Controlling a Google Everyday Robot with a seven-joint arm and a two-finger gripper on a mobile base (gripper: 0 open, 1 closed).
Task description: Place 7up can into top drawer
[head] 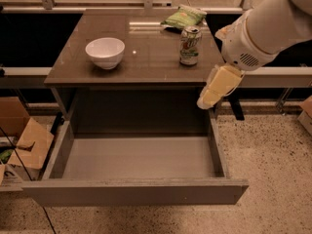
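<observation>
The 7up can (190, 45) stands upright on the right part of the brown table top (146, 57), silver-white and green with a shiny top. The top drawer (139, 160) is pulled fully out below the table, wide, grey and with nothing in it. My gripper (214, 90), cream-coloured, hangs from the white arm (258, 33) at the table's front right corner. It points down and left, above the drawer's right wall. It is lower than the can and to the right of it, apart from it, and holds nothing that I can see.
A white bowl (105, 51) sits on the left of the table. A green crinkled chip bag (184, 17) lies behind the can. Cardboard boxes (22, 145) stand on the floor at the left. A railing runs behind the table.
</observation>
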